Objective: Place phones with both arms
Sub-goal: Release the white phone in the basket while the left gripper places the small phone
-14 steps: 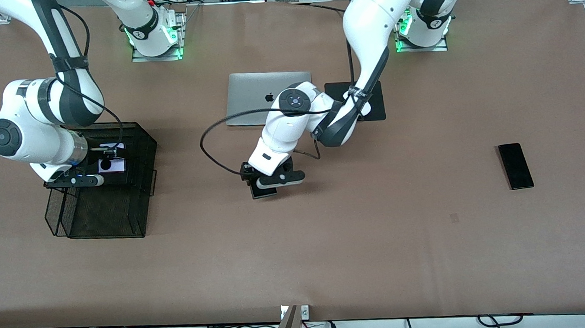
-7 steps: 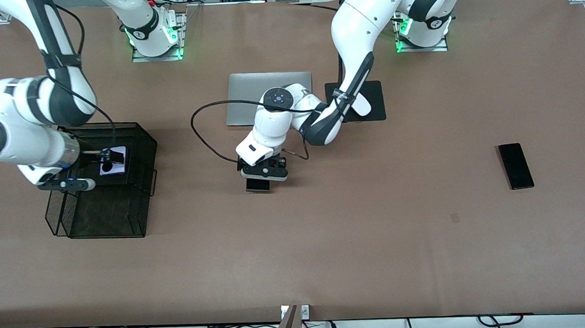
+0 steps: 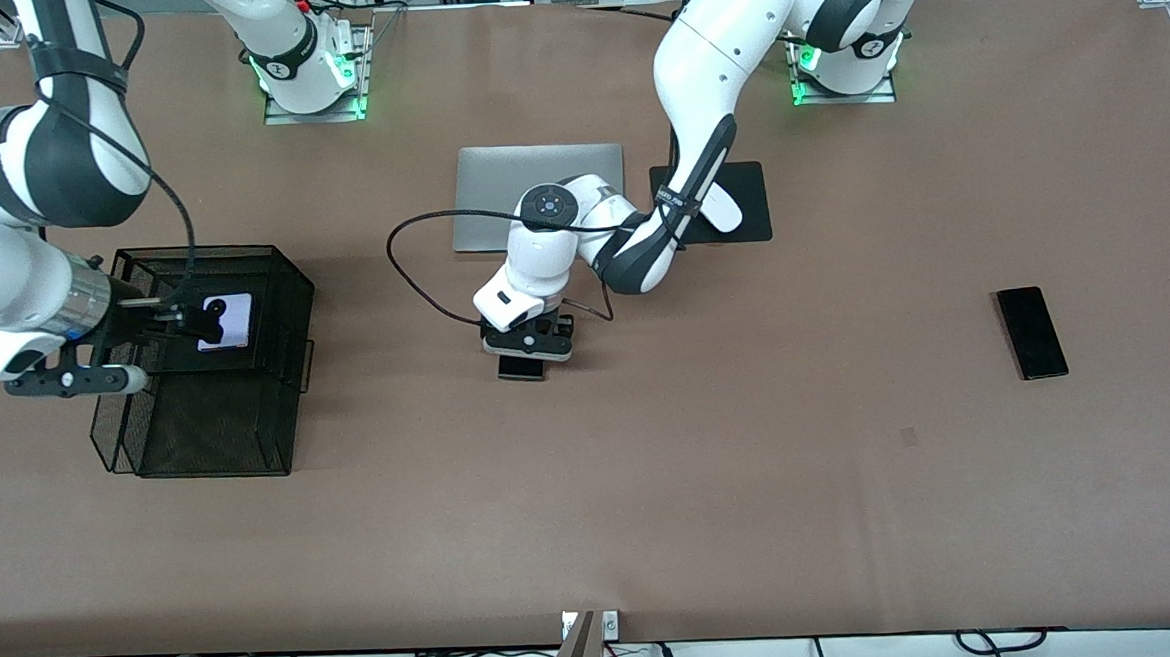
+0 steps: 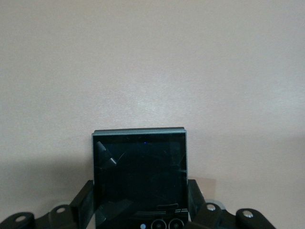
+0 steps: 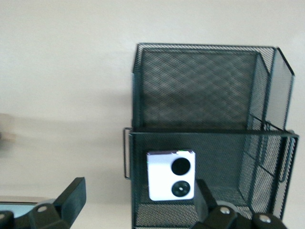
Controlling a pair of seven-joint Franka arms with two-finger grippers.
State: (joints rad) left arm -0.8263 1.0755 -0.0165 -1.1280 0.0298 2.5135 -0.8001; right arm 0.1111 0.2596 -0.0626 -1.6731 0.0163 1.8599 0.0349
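The small squarish lilac phone (image 3: 225, 321) with two black circles lies in the black mesh basket (image 3: 290, 276), in the compartment farther from the front camera. It also shows in the right wrist view (image 5: 171, 175). My right gripper (image 3: 160, 314) is open and empty above the basket; in the right wrist view (image 5: 138, 210) its fingers stand wide apart. My left gripper (image 3: 525, 349) is shut on the small squarish black phone (image 3: 521, 369), low over the table's middle. In the left wrist view (image 4: 140, 202) the fingers press that phone's (image 4: 139, 167) sides. The longer black slab (image 3: 1032, 332) lies toward the left arm's end.
A silver laptop (image 3: 497, 178) lies closed near the robots' bases, with a black mouse pad (image 3: 755, 221) and a white mouse (image 3: 726, 213) beside it. The left arm's cable (image 3: 412, 277) loops over the table beside the gripper. The basket's nearer compartment (image 5: 200, 86) holds nothing.
My right gripper has risen and drawn back from the lilac phone, which stays in the basket. My left gripper has turned and come down with the black phone.
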